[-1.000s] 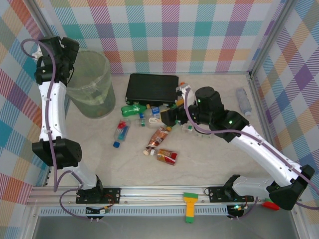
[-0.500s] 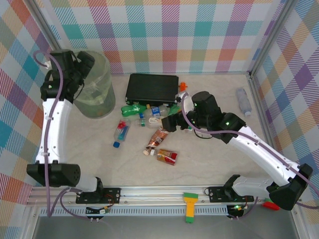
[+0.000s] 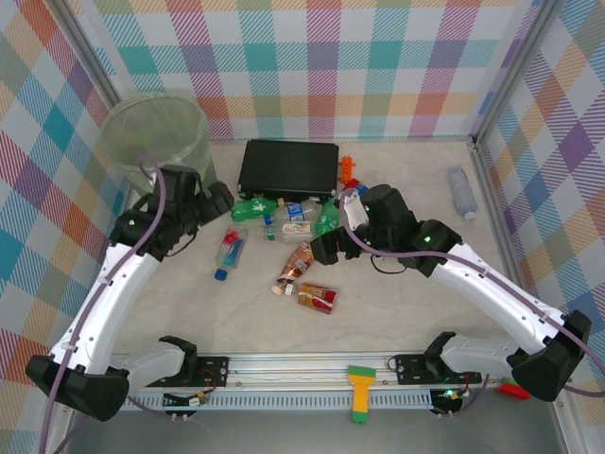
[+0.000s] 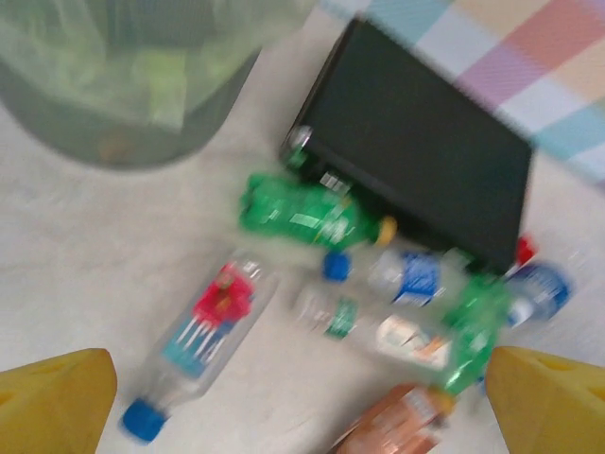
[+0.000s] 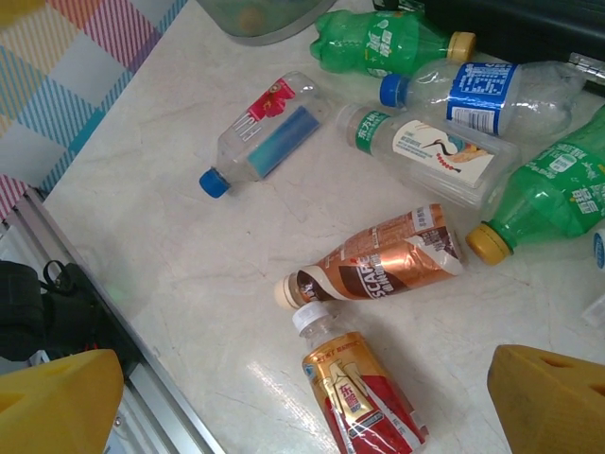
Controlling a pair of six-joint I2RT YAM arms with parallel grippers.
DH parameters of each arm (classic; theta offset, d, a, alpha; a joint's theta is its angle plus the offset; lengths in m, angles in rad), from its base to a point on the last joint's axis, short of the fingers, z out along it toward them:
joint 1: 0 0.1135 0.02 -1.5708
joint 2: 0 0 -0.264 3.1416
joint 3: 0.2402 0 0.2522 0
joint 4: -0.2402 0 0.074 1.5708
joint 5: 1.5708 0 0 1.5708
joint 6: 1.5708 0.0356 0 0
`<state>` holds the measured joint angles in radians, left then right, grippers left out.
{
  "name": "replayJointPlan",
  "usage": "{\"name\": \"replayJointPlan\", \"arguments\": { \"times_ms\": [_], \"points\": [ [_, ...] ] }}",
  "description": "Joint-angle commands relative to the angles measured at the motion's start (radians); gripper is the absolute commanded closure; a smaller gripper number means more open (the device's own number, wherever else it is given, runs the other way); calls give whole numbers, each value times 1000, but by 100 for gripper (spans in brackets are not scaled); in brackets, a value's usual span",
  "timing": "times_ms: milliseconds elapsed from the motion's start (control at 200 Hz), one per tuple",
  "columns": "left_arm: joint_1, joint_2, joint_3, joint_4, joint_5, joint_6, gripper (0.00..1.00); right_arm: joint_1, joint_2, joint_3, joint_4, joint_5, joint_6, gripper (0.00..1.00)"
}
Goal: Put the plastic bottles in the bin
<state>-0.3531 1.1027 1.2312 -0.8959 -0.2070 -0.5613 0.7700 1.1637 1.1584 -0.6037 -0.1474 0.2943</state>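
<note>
Swung down from bin [image 3: 189, 156] with left fingers [image 4: 57, 402] open, nearest the slantwise red-and-blue bottle [image 4: 213, 326]; right fingers [image 5: 57, 397] open too.

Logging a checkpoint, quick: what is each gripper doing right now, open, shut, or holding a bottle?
Left gripper: open, holding nothing.
Right gripper: open, holding nothing.

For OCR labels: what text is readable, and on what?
"SCAFE": crumpled brown plastic bottle, label creased.
Chinese characters, too small to read: clear bottle with red and gold label.
Print too small to read: upper green plastic bottle, right-hand green plastic bottle, blue-labelled clear bottle, white-labelled clear bottle, red-and-blue-labelled clear bottle.
Left wrist view: blurred.
</note>
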Motion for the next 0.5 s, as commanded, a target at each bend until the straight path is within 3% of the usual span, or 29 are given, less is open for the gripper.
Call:
{"name": "replayJointPlan", "arguments": {
  "times_ms": [0,190,490],
  "points": [
    [-47,-11,-48,-51,-56,95,0,6,-34,8,13,-37,26,1],
    [-117,87,-109,-49,-102,201,1,8,-27,18,27,-47,36,1],
    [-121,312,-106,17,-94,342,1,11,-30,44,23,-23,41,1]
  ]
}}
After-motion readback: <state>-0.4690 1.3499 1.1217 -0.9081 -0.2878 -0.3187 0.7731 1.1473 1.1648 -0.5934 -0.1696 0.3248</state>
